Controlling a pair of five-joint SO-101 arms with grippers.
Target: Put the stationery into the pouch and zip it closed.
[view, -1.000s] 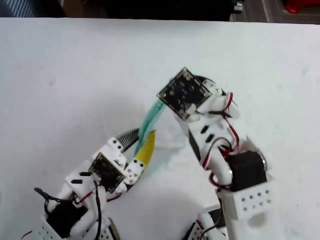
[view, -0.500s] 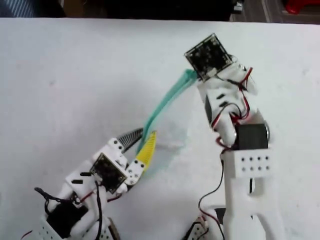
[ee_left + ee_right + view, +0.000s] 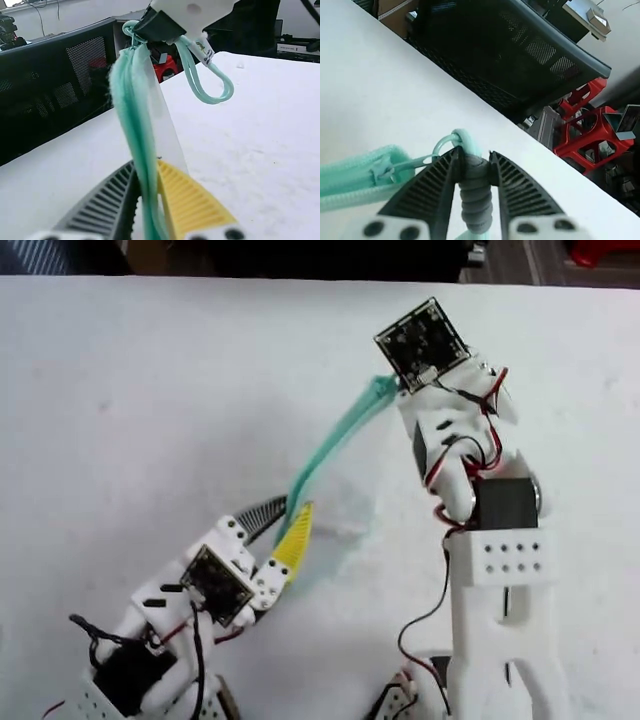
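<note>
High view first: a long mint-green fabric pouch [image 3: 335,440] is held up off the white surface [image 3: 150,390], stretched tight between the two arms. Its near end is pinched by the left gripper [image 3: 287,515], and the grey and yellow fingers are squeezed together on the cloth. At the far end, the thick looped cord [image 3: 475,195] that hangs from the zip is clamped in the right gripper [image 3: 472,156], with both fingers pressed hard against it. The small mint-green zip slider [image 3: 382,167] is seen right at that end of the pouch, so the zip is judged to be almost or fully shut. What is inside the pouch cannot be seen.

To do this step well, the cord should be pulled straight along the line of the zip, not up or to the side, so the slider is not jammed. The near end must be held tight, or the cloth will bunch up. The last bit should be pulled softly, so that nothing is torn.
</note>
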